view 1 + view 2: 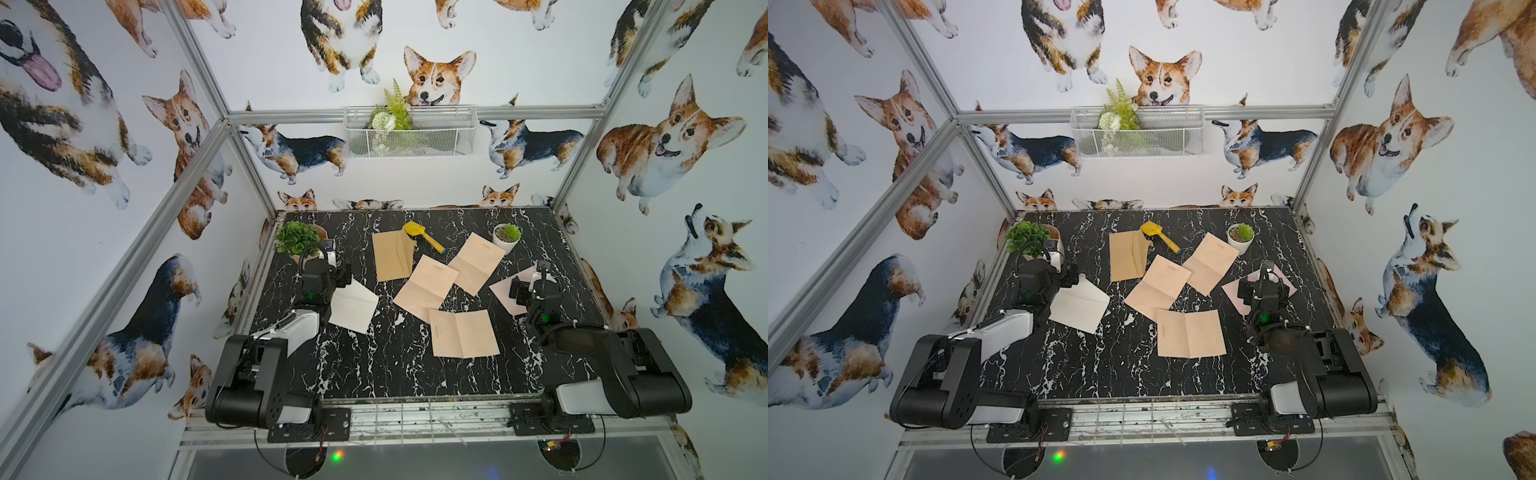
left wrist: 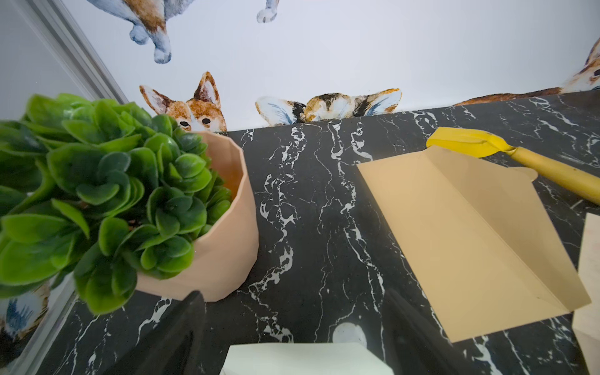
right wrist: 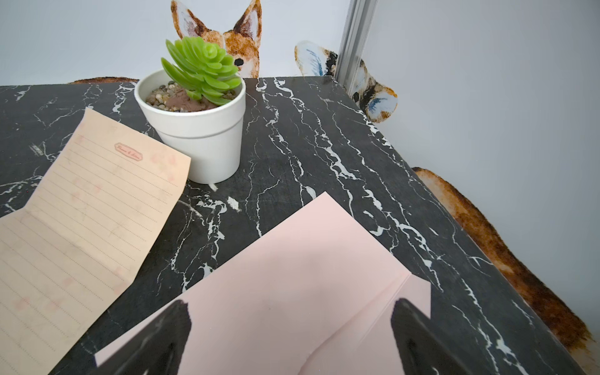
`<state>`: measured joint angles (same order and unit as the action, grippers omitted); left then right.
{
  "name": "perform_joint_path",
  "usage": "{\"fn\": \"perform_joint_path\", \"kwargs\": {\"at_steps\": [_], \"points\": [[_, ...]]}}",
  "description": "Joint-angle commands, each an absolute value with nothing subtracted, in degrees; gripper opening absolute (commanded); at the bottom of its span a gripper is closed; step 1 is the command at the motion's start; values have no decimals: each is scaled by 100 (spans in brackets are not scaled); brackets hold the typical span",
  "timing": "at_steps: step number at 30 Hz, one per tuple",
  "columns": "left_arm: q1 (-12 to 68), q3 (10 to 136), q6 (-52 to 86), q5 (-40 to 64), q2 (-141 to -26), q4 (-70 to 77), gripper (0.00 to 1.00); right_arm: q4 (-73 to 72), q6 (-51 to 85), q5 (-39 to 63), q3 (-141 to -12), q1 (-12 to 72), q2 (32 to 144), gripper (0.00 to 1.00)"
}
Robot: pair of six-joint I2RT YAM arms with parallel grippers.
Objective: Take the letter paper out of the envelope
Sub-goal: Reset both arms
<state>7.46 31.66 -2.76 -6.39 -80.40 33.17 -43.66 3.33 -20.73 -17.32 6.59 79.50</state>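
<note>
Black marble table [image 1: 374, 365], corgi walls all round. L gripper [image 2: 292, 293]: jaws apart, nothing held, at corner of white envelope [image 1: 353, 309]. R gripper [image 3: 290, 305]: jaws spread wide, empty, over pink envelope [image 3: 292, 259]. I see letter sheets [image 1: 426, 286] lying loose mid-table.

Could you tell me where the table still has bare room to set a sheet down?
The front strip of table between nearest sheet and the arm bases is bare; so is the gap between peach pot and brown envelope. The middle, with overlapping sheets, is crowded.
</note>
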Motion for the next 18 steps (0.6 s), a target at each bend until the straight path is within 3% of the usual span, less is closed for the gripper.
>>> {"fn": "perform_joint_path", "kwargs": {"at_steps": [1,8,11,15,18], "points": [[721,3034,-384,-869,-7953,3543,88,-4692,363,-2119,-1807,636,7977,100],[708,2266,-193,-1399,-7529,4382,91,-4651,376,-2092,-1826,626,7980,100],[694,2322,-160,-1294,-7510,4039,91,-4642,378,-2085,-1834,615,7981,100],[437,2750,34,-967,-8661,3971,97,-4493,366,-1983,-1920,589,8013,100],[326,3592,-46,-615,-9086,2884,92,-4356,376,-1874,-2004,550,8042,99]]}}
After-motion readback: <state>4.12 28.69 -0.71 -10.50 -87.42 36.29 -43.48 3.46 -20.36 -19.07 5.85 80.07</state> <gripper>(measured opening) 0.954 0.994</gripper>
